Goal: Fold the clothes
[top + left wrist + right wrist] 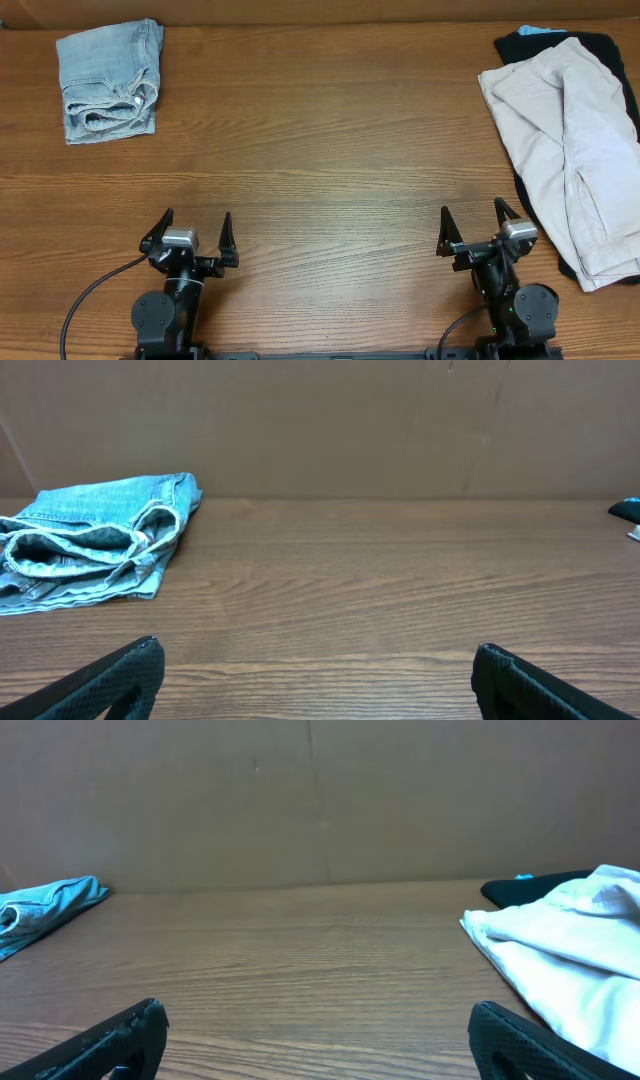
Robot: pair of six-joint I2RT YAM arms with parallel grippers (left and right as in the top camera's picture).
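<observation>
- Lies folded at the far-left corner: denim shorts.
- Rests atop black garment, far right: beige garment.
- Sit empty, fingers spread apart: left gripper, right gripper.

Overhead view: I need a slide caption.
Left gripper and right gripper, jaws open; denim shorts far left, beige garment atop black garment right.

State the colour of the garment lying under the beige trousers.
Black; the black garment under the beige trousers shows best overhead.

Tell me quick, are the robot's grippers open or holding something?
Left gripper: open, holding nothing.
Right gripper: open, holding nothing.
</observation>
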